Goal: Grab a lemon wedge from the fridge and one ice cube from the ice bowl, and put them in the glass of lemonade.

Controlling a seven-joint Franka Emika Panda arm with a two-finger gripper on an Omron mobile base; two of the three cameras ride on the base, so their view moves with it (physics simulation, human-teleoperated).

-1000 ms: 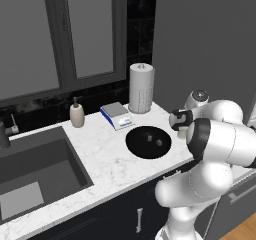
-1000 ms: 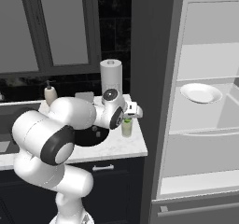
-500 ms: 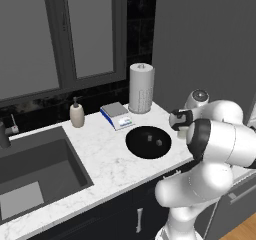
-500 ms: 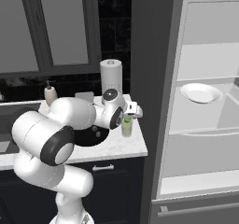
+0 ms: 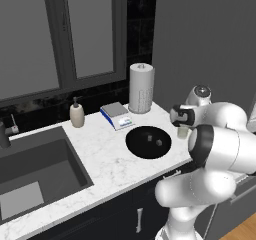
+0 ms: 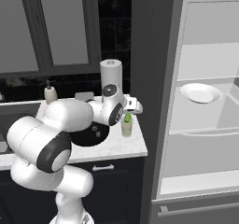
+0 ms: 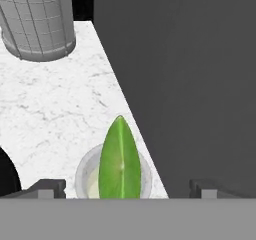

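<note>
We see the white arm's two-finger gripper (image 7: 122, 189) poised directly above the small clear straight-sided glass of pale yellow-green lemonade (image 7: 112, 176), its jaws standing wide apart with one dark fingertip (image 7: 47, 186) on each side of the glass rim and neither touching it. Between the jaws, the small green pointed lemon wedge (image 7: 118, 159) stands on end in the mouth of the glass, free of both fingertips, its tip rising above the rim. In the right base view the wedge (image 6: 126, 118) shows as a green point at the top of the glass (image 6: 126, 126), immediately below the gripper (image 6: 132, 107). The glass stands on the white marbled countertop (image 7: 55, 104) near its corner edge, beside the dark grey side wall of the tall matte grey fridge (image 6: 154, 78). To one side of the jaws lies the wide, shallow, round black ice bowl (image 5: 148, 142), with small pale cubes inside it. Beyond the jaws stands the tall white paper-towel roll (image 7: 37, 19). The fridge is open in the right base view, and a white plate (image 6: 201, 92) rests on one of its pale shelves, well apart from the gripper.
</note>
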